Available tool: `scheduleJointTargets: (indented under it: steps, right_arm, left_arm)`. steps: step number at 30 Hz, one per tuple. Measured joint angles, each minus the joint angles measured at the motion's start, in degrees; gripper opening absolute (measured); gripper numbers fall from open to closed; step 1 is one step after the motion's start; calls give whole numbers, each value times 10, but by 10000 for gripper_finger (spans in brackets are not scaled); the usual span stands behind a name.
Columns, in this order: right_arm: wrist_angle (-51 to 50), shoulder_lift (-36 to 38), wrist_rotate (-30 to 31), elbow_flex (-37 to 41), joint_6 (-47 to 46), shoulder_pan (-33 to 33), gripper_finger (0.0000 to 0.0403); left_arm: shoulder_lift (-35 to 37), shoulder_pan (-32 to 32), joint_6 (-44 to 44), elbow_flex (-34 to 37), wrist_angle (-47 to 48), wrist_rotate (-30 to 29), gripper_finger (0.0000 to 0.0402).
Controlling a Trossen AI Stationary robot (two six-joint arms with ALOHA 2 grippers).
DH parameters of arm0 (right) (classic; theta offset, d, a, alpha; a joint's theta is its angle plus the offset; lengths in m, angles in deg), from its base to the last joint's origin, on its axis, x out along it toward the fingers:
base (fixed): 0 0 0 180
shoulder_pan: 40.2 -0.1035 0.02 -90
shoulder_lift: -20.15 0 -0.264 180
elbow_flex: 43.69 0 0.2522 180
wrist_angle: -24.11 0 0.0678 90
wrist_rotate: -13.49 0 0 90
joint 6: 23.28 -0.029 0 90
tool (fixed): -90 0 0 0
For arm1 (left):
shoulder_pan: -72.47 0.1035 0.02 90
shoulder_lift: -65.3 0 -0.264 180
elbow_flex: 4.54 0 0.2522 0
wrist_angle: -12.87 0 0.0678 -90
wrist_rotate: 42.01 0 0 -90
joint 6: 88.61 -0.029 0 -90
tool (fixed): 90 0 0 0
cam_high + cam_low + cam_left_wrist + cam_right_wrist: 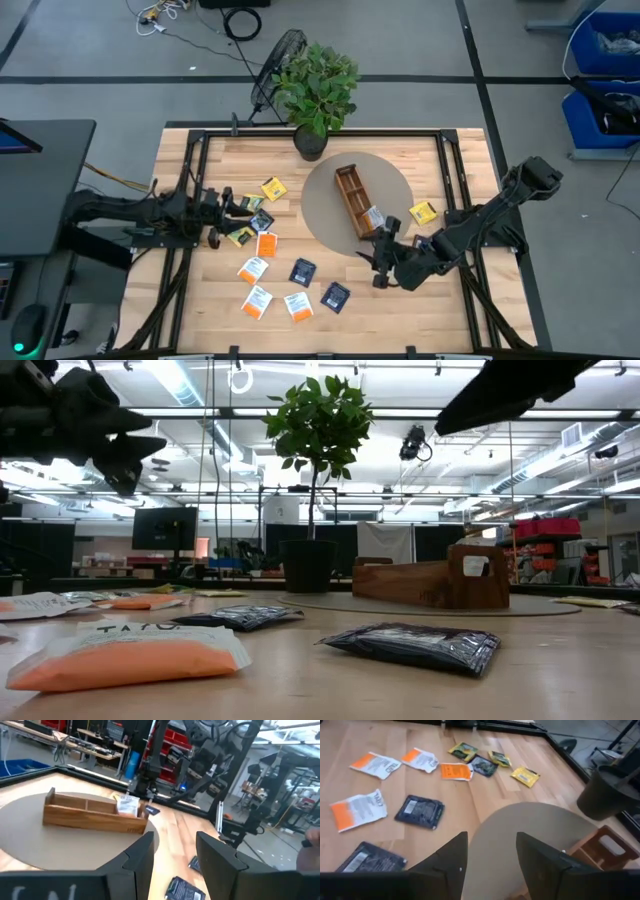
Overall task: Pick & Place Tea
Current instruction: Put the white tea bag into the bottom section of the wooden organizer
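Observation:
Several tea sachets lie flat on the wooden table's left half: orange-and-white ones (252, 269), navy ones (302, 271), green-and-black ones (260, 222) and a yellow one (273, 189). Another yellow sachet (422, 212) lies at the right. The long wooden tray (355, 200) stands on a round beige mat (330, 225), and a white sachet (127, 806) sticks up from its near end. My left gripper (172, 857) is open, level, above the table's left side (245, 205). My right gripper (492, 855) is open above the mat's near edge (378, 268), slanting down. Nothing is between either gripper's fingers.
A potted plant (315, 95) stands at the mat's far edge. Black frame rails (445, 170) run along the table's sides. Bare wood lies between the sachets and the near edge (400, 320).

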Motion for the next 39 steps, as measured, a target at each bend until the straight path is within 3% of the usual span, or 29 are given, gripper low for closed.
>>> scheduleJointTargets:
  steps: [3, 9, 13, 20, 26, 33, 39]
  right_arm:
    - [37, 0, -21, 8, 22, -8, 178]
    - [231, 1, -97, 78, 137, -17, 178]
    - [317, 1, -106, 112, 177, -16, 178]
    - [317, 1, -107, 115, 177, -16, 178]
    - [303, 1, -107, 115, 161, -16, 178]
    - [288, 1, -107, 115, 144, -16, 178]
    - [289, 1, -107, 115, 139, -16, 178]
  left_arm:
    - [-57, -27, -30, 0, -61, -18, 151]
    - [-191, -77, -56, 0, -190, -38, 151]
    - [-293, -107, -38, -20, -197, -78, 151]
    - [-497, -160, 32, -118, -200, -121, 151]
    - [-644, -199, 72, -201, -197, -71, 151]
    - [-784, -254, 113, -296, -187, -66, 151]
    - [-853, -284, 122, -362, -151, -66, 151]
